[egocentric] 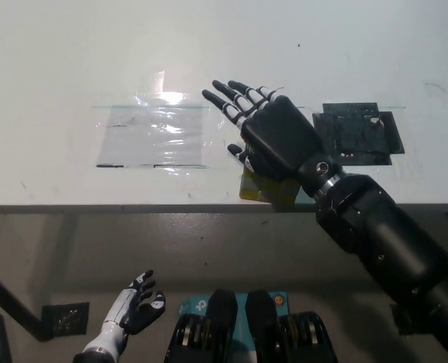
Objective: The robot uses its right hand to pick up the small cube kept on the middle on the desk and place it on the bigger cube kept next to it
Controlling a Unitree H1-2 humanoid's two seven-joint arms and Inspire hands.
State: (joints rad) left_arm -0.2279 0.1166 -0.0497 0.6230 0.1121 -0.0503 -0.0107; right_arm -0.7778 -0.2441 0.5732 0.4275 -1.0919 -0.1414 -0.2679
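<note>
My black right hand (pixel 273 140) hovers over the cubes near the desk's front edge, palm down, open with its fingers spread toward the upper left. Only the yellow-green lower face of the bigger cube (pixel 265 191) shows below the palm. The small cube is hidden under the hand, so I cannot tell where it sits. My white left hand (pixel 137 306) rests below the desk at the lower left, holding nothing, its fingers loosely apart.
A clear plastic sheet (pixel 156 136) is taped flat to the white desk (pixel 72 60) left of the hand. A black patch (pixel 359 132) lies to the right. The desk's front edge (pixel 133 206) runs just under the bigger cube.
</note>
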